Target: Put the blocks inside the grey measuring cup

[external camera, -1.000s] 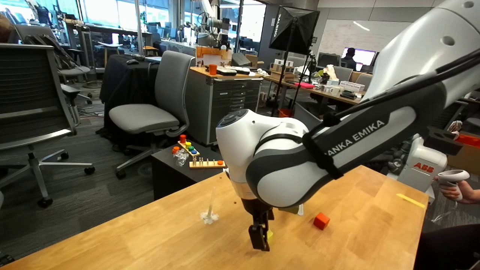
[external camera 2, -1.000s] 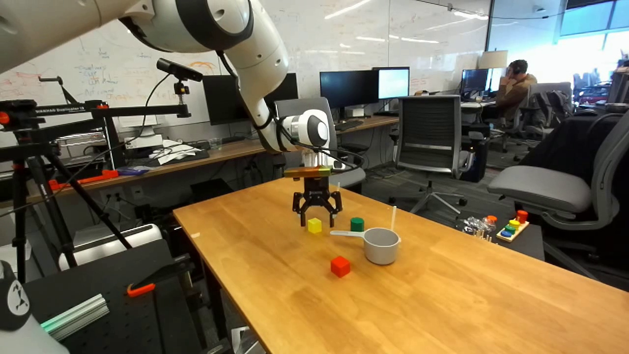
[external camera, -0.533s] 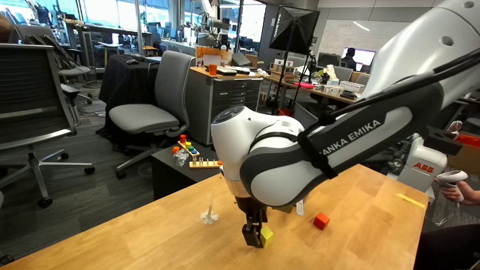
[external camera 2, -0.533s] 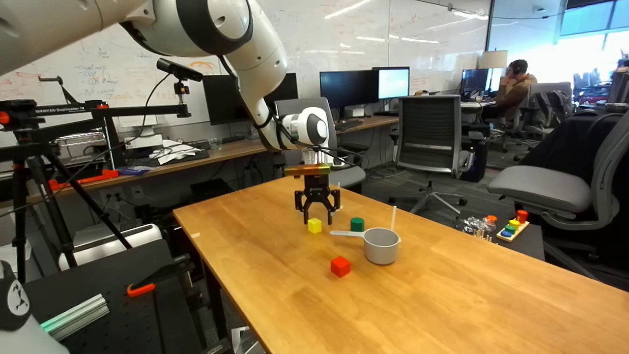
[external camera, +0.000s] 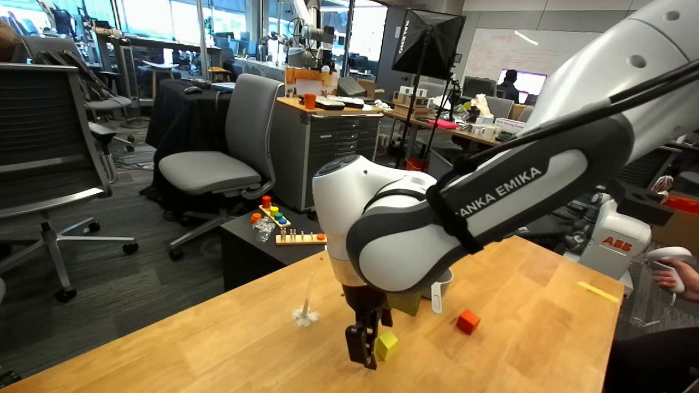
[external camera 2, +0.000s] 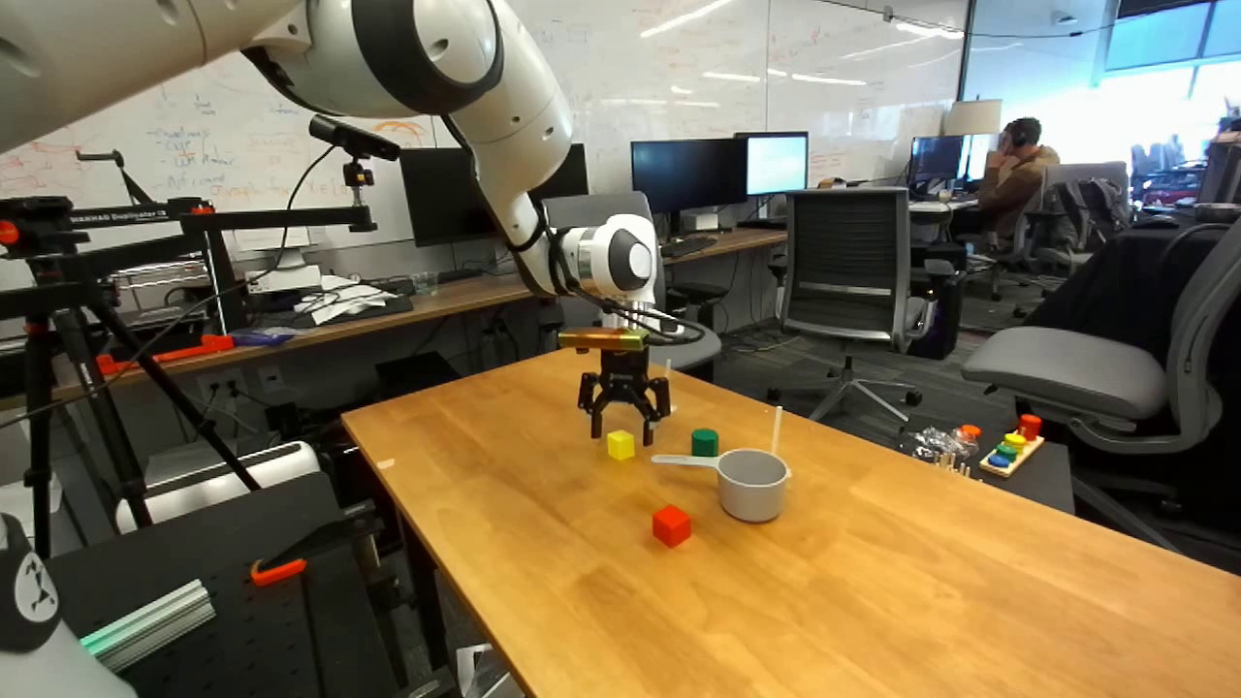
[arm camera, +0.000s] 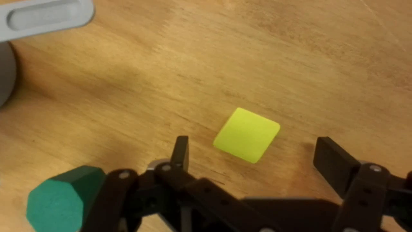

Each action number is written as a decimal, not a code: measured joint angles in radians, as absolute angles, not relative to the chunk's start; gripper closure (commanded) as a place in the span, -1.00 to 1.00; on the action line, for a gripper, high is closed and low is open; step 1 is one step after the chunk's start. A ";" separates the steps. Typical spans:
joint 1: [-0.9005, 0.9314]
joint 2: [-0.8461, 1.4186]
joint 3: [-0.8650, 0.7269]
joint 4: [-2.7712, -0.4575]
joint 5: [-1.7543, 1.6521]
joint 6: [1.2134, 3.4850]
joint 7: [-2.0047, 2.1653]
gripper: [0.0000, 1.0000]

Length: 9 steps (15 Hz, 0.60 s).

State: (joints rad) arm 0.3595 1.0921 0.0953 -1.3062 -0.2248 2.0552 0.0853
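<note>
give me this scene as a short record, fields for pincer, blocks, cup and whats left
Grasp: pincer open, nothing held
Nearest the pincer: yellow block, on the table, gap visible on both sides
Other blocks: green block and red block, also on the table
Container: grey measuring cup, upright, floor can't be made out
Inside it: none of these three
Remaining: all three to place

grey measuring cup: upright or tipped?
Upright: in an exterior view the grey measuring cup stands on the table with its mouth facing up.

Yellow block [external camera: 387, 346] less hidden by jaws
</note>
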 measured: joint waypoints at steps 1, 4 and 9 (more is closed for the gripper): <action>0.354 1.092 0.096 -1.306 -0.192 2.055 0.106 -1.00; 0.332 1.092 0.099 -1.306 -0.095 2.055 0.154 -1.00; 0.302 1.092 0.099 -1.307 -0.004 2.057 0.204 -0.48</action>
